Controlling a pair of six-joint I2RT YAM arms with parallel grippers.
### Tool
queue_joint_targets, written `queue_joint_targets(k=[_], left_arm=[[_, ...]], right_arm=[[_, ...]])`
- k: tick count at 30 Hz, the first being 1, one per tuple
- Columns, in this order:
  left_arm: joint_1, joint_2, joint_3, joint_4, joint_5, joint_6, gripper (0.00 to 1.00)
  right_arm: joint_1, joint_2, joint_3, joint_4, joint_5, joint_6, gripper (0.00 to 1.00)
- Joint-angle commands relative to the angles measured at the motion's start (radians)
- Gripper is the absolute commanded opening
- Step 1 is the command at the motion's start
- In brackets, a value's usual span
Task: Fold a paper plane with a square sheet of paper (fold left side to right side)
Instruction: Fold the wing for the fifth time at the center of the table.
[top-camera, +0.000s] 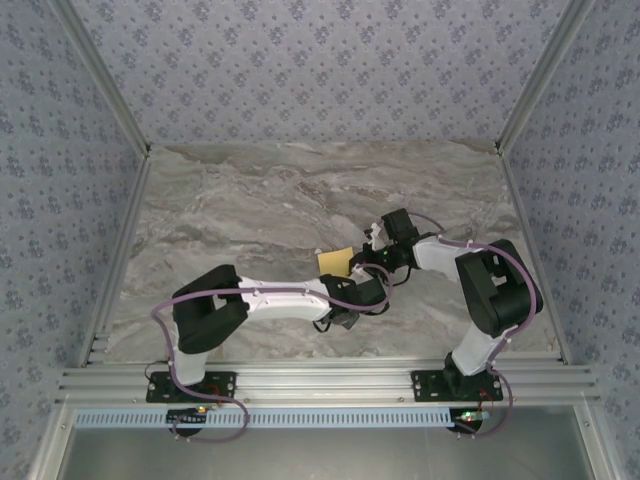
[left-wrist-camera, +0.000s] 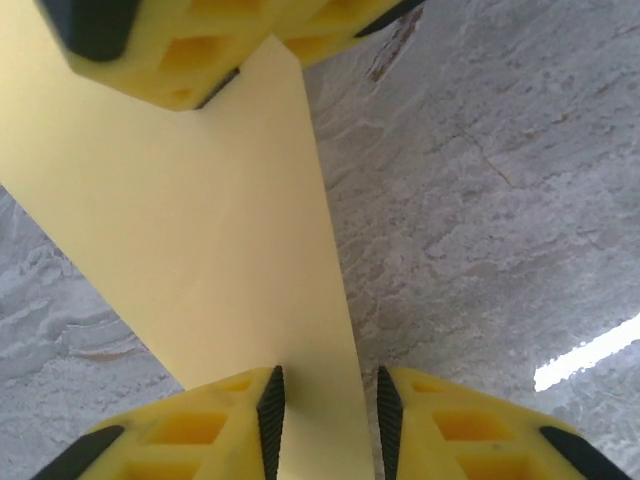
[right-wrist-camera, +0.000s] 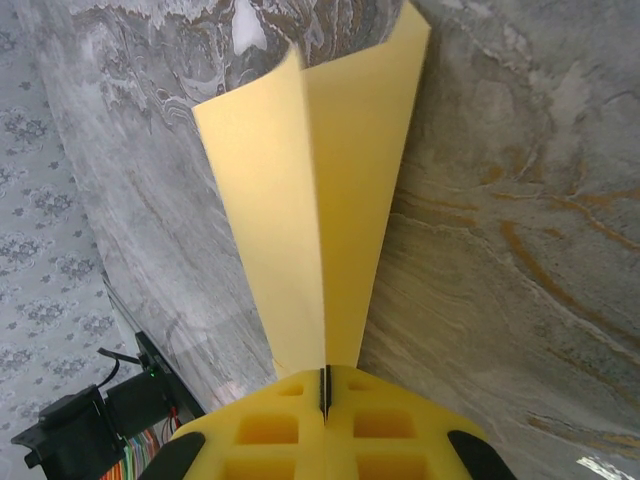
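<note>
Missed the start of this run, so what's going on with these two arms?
Both arms are handling a thin yellow-orange sheet of paper above the grey marbled table. The right gripper is shut on one end, where the sheet bends into two layers. The left gripper has its jaws apart on either side of an edge near the right gripper, not yet pinching it. The fold is not pressed flat yet.

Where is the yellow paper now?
Seen from above, the yellow paper is near the middle of the table, pinched by the right gripper, with the left gripper straddling an edge close by.
</note>
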Motion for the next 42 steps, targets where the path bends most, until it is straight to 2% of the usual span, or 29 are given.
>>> queue_joint_targets(k=[1, 11, 16, 19, 24, 26, 29, 33, 37, 42], left_arm=[[0.001, 0.013, 0.033, -0.024, -0.018, -0.006, 0.27], [0.002, 0.007, 0.028, -0.019, -0.019, -0.007, 0.14], [0.001, -0.009, 0.016, -0.008, -0.016, -0.006, 0.11], [0.008, -0.032, -0.002, 0.017, -0.003, -0.008, 0.10], [0.033, -0.081, -0.051, 0.091, 0.056, -0.010, 0.08], [0.049, -0.104, -0.077, 0.133, 0.091, -0.015, 0.08], [0.077, -0.143, -0.127, 0.217, 0.168, -0.028, 0.07], [0.128, -0.213, -0.231, 0.385, 0.312, -0.070, 0.07], [0.199, -0.273, -0.369, 0.619, 0.484, -0.154, 0.07], [0.262, -0.287, -0.488, 0.849, 0.609, -0.256, 0.06]], right_arm=[[0.010, 0.013, 0.021, -0.026, -0.006, 0.007, 0.00], [0.004, 0.011, 0.026, -0.032, -0.008, -0.006, 0.05], [-0.021, -0.020, 0.028, -0.034, 0.002, -0.012, 0.11], [-0.059, -0.083, 0.022, -0.032, 0.028, -0.013, 0.24], [-0.141, -0.236, -0.009, -0.033, 0.069, -0.065, 0.53], [-0.181, -0.288, -0.033, -0.050, 0.083, -0.082, 0.64], [-0.230, -0.340, -0.079, -0.067, 0.090, -0.110, 0.71], [-0.249, -0.381, -0.138, -0.069, 0.100, -0.174, 0.73], [-0.243, -0.383, -0.201, 0.000, 0.078, -0.200, 0.73], [-0.218, -0.357, -0.240, 0.077, 0.055, -0.209, 0.71]])
